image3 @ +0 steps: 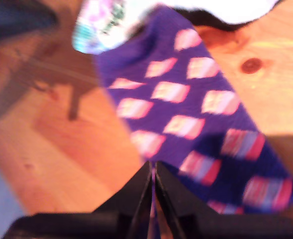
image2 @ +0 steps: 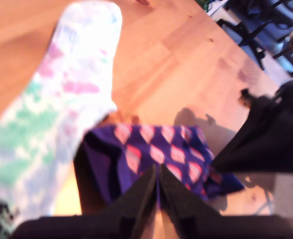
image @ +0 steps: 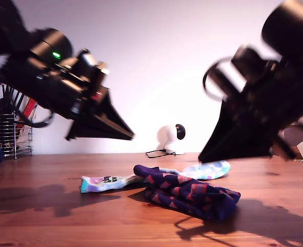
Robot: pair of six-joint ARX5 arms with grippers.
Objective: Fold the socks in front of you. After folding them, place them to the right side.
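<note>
The soft dark navy sock with red-orange diamonds (image: 192,194) lies bunched on the brown wooden table (image: 48,221), draped across the long pastel tie-dye sock (image: 107,181), which stretches flat toward the exterior view's left and right behind it. Both socks sit near the table's middle. Both wrist views show the navy sock just ahead of closed fingertips. My first gripper (image2: 157,180) has its fingers pressed together, and so does my second gripper (image3: 152,175); whether either pinches fabric I cannot tell. In the exterior view both arms hang raised above the socks, tilted downward, motion-blurred.
</note>
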